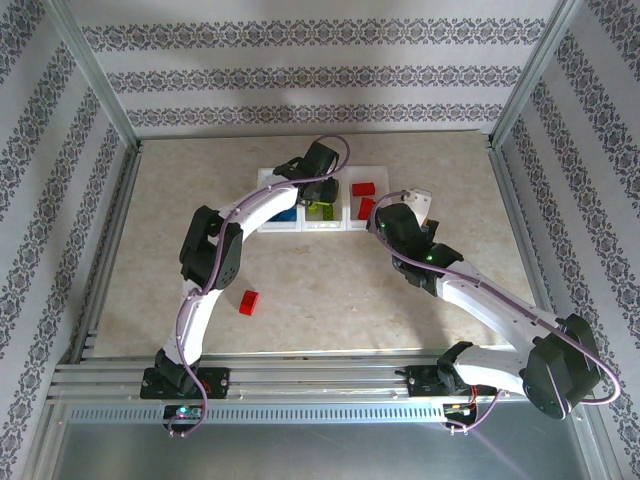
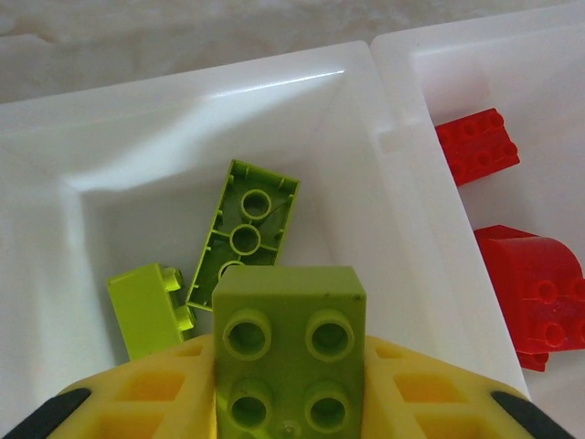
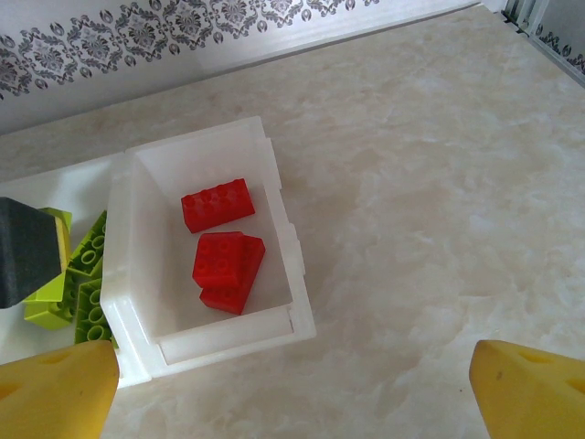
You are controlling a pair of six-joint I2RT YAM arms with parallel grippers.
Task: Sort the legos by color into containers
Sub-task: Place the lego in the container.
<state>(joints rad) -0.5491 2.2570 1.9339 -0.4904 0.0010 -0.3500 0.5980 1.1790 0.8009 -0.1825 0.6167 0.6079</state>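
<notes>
Left gripper pinches a square four-stud lime brick between ribbed yellow fingers, over my glossy translucent middle bin. Two more lime bricks lie inside at 10 and 12 o'clock. My right gripper gapes wide, with the red bin holding studded red bricks at 10 o'clock; a lone red brick sits on the mottled table.

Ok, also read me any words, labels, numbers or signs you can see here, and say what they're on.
No readable text anywhere.
The wallpaper carries only ornament, no letters.
The white bins are unmarked.
Any mark on the studs of the lime green brick is too small to read.
</notes>
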